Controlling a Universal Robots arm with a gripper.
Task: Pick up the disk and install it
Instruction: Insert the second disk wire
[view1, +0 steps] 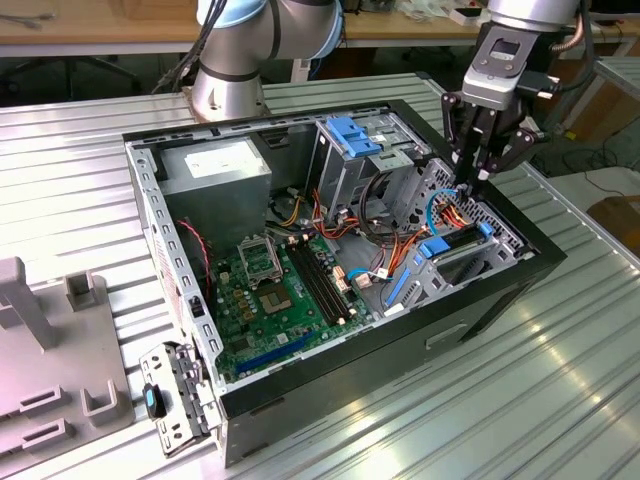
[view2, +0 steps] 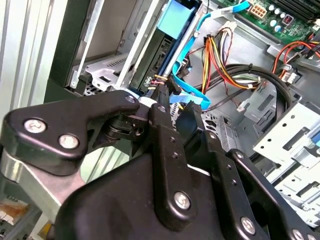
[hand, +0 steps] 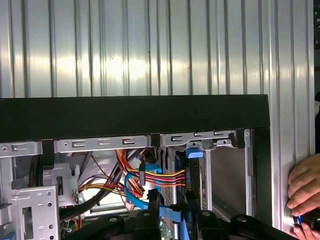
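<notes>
Gripper is down inside the open computer case, among the cables at the drive bay. The disk sits slotted in that bay, just below the fingertips; they're parted.

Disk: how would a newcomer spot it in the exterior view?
Find the open black computer case on the ribbed table. At its end toward the exterior view's right, under the gripper, the disk sits in a metal bay. It is a flat black slab with blue end clips, unlike the blue cables beside it.
</notes>
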